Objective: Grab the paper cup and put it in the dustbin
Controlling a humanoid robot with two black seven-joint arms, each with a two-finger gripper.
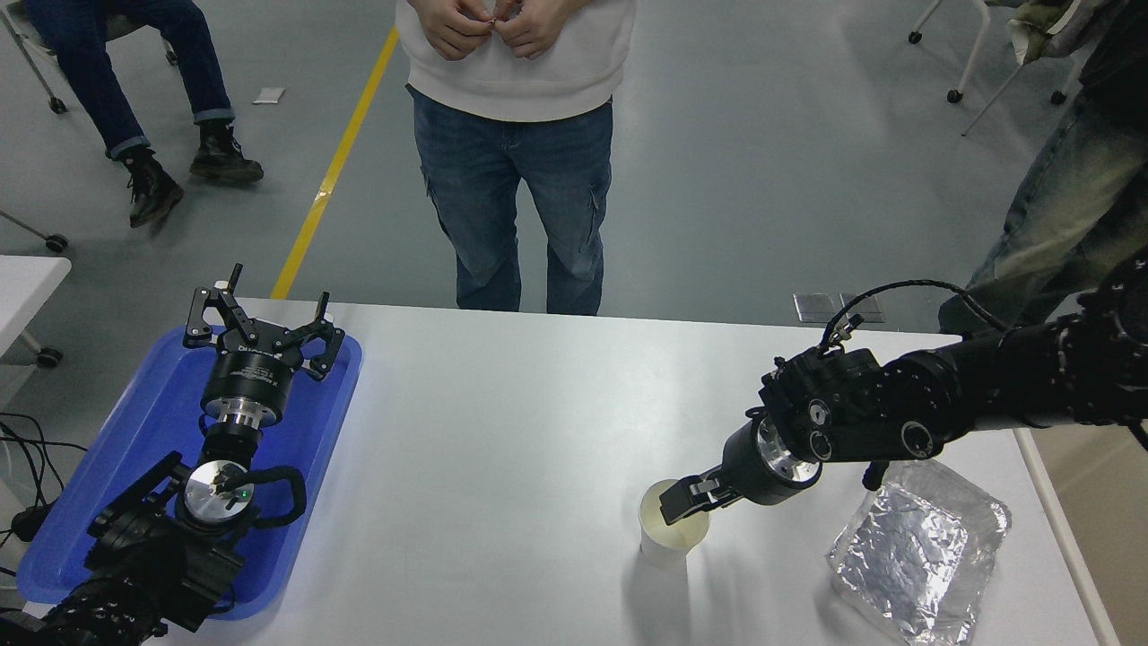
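Observation:
The white paper cup (671,541) stands upright on the white table (502,431), right of the middle and near the front. My right gripper (682,504) comes in from the right and dips its tip over the cup's right rim, into the cream inside. Whether it grips the rim does not show. The cup rests on the table. The dustbin is out of view. My left gripper (262,325) is parked open at the lower left, over the blue tray (134,449).
A crinkled silver foil tray (919,547) lies at the front right, just under my right arm. A person in a white top and jeans (516,179) stands at the far edge. Other people sit at the top left and at the right.

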